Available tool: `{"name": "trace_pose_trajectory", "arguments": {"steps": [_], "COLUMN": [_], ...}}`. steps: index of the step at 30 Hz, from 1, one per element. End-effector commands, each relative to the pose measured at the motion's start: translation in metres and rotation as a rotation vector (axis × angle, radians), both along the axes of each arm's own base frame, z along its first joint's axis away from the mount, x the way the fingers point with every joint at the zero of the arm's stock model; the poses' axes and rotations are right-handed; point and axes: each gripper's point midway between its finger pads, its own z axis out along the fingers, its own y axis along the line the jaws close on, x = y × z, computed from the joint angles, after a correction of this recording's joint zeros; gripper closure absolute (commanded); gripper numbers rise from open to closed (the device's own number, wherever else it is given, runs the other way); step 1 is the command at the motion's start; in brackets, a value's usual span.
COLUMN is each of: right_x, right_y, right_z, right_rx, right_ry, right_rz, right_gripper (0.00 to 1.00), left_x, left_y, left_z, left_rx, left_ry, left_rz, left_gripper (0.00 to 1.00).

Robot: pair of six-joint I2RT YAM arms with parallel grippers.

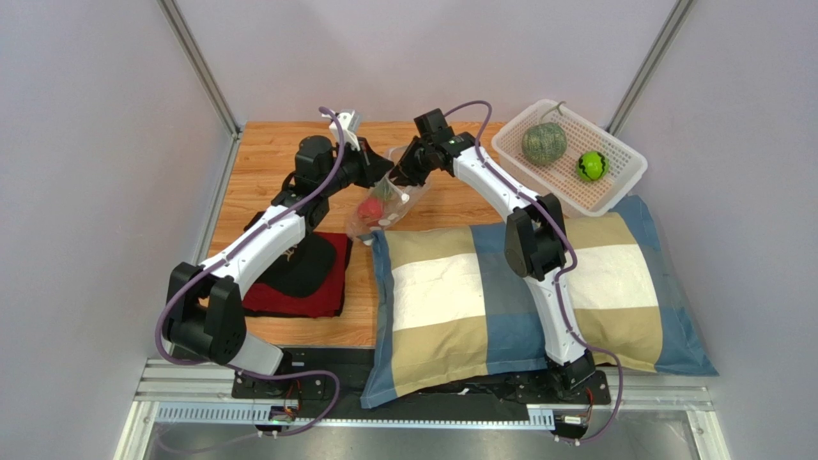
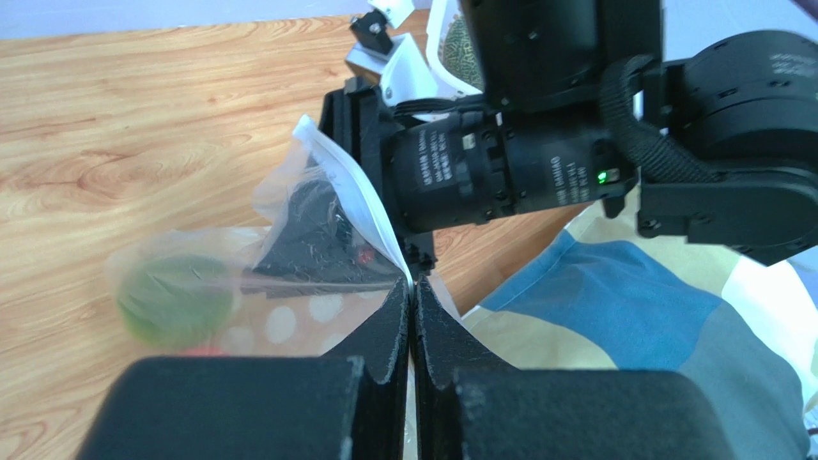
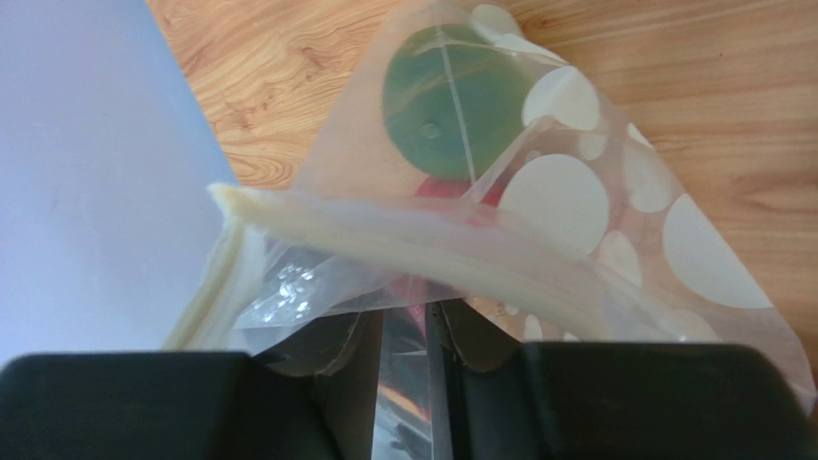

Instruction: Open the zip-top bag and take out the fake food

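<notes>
Wood table (image 1: 259, 153) carries a checked pillow (image 1: 451, 287) across its near right part, and our right arm reaches out over it. A red and black cloth (image 1: 307, 278) lies folded at near left, under our left arm. At far right stands a white basket (image 1: 586, 196), one corner just beside the pillow. In it lie a netted melon (image 1: 543, 143) and a green ball (image 1: 591, 167), apart from each other.

The bag (image 1: 384, 206) hangs between our two wrists at the middle back, above the table and close to the pillow's far left corner. Inside it we see a red fruit (image 1: 368, 209) and a green piece (image 3: 451, 96) against the dotted film.

Our left gripper (image 2: 411, 292) is pinched tight on one edge of the bag, its fingers pressed together. The right wrist fills the view just beyond it. Our right gripper (image 3: 405, 316) has its fingers narrowly apart with clear film in the gap, below the zip strip. We cannot tell whether it grips.
</notes>
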Motion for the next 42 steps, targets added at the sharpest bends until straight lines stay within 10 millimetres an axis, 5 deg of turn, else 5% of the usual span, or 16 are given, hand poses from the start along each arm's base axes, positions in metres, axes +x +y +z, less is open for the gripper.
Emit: {"name": "trace_pose_trajectory", "arguments": {"steps": [1,2,4,5,7,9,11,13,14,15,17,20,28,35,42], "right_x": [0.005,0.003,0.001,0.000,0.000,0.000,0.000,-0.004,-0.005,-0.006,-0.010,-0.014,-0.016,-0.021,-0.012], "right_y": [0.007,0.008,0.010,0.010,0.007,0.006,0.007,0.010,0.012,0.013,0.015,0.021,0.031,0.039,0.045], "right_z": [-0.022,-0.024,-0.026,-0.026,-0.024,-0.021,-0.024,-0.025,-0.026,-0.031,-0.031,-0.029,-0.035,-0.044,-0.058], "right_rx": [-0.026,-0.030,-0.036,-0.040,-0.055,-0.070,-0.067,-0.046,-0.038,-0.035,-0.017,0.021,0.062,0.062,0.030], "right_ry": [-0.068,-0.069,-0.085,-0.090,-0.110,-0.139,-0.141,-0.141,-0.143,-0.139,-0.143,-0.157,-0.152,-0.157,-0.198], "right_rz": [0.067,0.080,0.107,0.119,0.136,0.159,0.181,0.226,0.243,0.260,0.293,0.327,0.373,0.402,0.381], "right_gripper": [0.72,0.71,0.64,0.62,0.52,0.48,0.44,0.39,0.38,0.37,0.32,0.30,0.36,0.34,0.29], "left_x": [0.004,0.003,-0.001,-0.005,-0.003,-0.009,-0.003,0.003,0.004,0.015,0.016,0.022,0.010,0.029,0.053], "left_y": [-0.005,-0.005,0.000,0.006,0.031,0.055,0.094,0.109,0.113,0.110,0.111,0.126,0.128,0.121,0.105], "left_z": [0.023,0.012,0.020,0.026,0.026,0.019,-0.015,-0.033,-0.073,-0.066,-0.108,-0.126,-0.176,-0.209,-0.212], "left_rx": [-0.048,-0.044,-0.099,-0.108,-0.098,-0.088,-0.073,-0.031,0.013,0.026,0.112,0.186,0.305,0.345,0.300], "left_ry": [0.006,0.073,0.127,0.130,0.144,0.219,0.375,0.461,0.607,0.610,0.740,0.763,0.875,0.852,0.773], "left_rz": [-0.048,-0.062,-0.097,-0.087,0.010,0.083,0.238,0.275,0.270,0.242,0.239,0.310,0.326,0.343,0.303], "left_gripper": [1.00,0.90,0.78,0.63,0.57,0.62,0.90,0.94,0.94,0.95,0.97,0.99,1.00,1.00,0.99]}}
